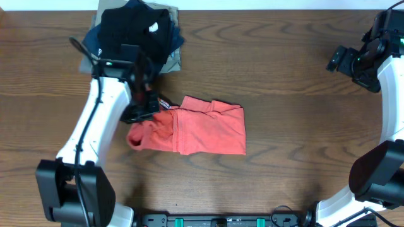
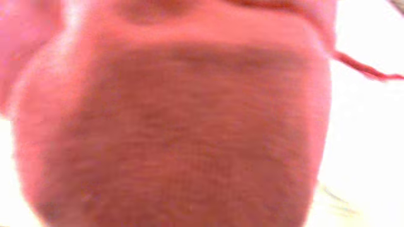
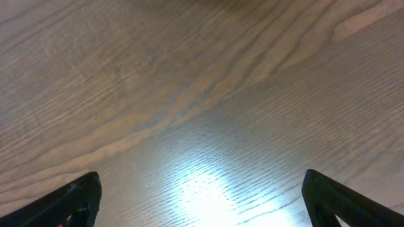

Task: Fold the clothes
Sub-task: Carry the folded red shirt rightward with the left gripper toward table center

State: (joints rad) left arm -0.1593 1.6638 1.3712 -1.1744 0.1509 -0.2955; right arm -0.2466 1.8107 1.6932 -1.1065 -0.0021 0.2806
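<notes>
On woodgrain table, rumpled knit T-shirt

red-orange t-shirt; brown wood-grain table; black, navy garments

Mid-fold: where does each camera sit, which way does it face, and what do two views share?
Overhead: above the table, facing straight down on the T-shirt and dark garment pile; left arm with left pincer at the T-shirt, right arm with right pincer far right.
Left wrist: on the left arm, close against T-shirt fabric; no fingers visible.
Right wrist: on the right arm, facing down at bare table; open fingertips in bottom corners.
Shared: overhead and left wrist both see the T-shirt.
</notes>
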